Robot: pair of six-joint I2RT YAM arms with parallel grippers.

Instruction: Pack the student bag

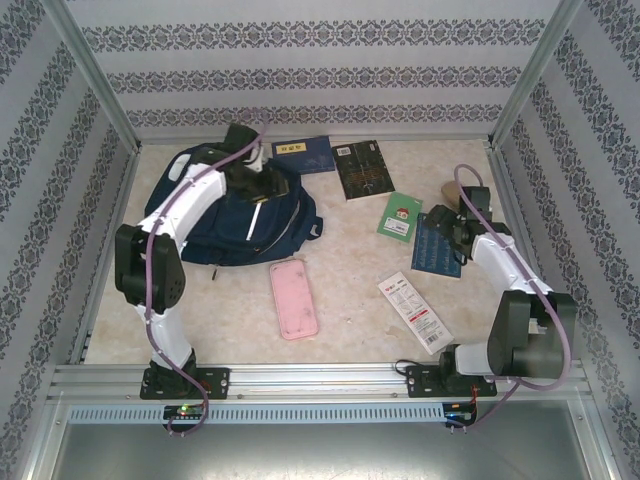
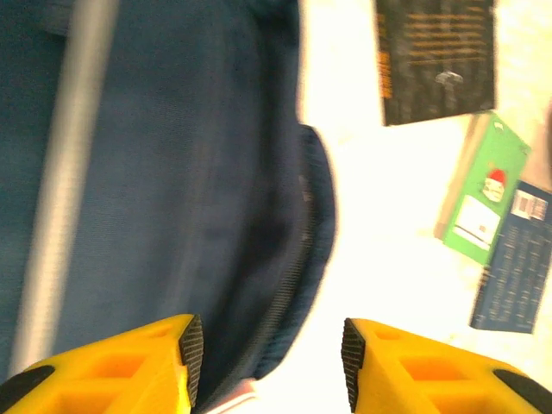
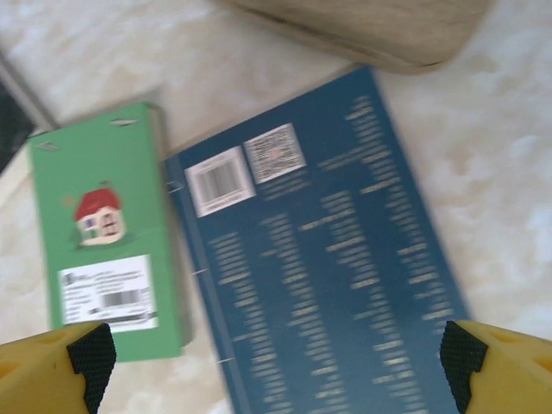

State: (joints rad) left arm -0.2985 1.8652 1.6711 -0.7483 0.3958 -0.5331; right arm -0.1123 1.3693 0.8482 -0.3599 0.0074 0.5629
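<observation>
Where student bag (image 1: 285,225) lies, left end effector (image 2: 272,355) hovers.

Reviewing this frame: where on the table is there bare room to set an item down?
Bare tabletop runs down the middle, bordered by the backpack, pink case, green box and white packet. Crowded on the right, where green box, blue book and the right gripper bunch together.

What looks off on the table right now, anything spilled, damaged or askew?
Nothing spilled or damaged. The student bag lies flat on the table; the pink case, white packet, green box and the blue book beside it lie loose at mixed angles, not yet packed.
</observation>
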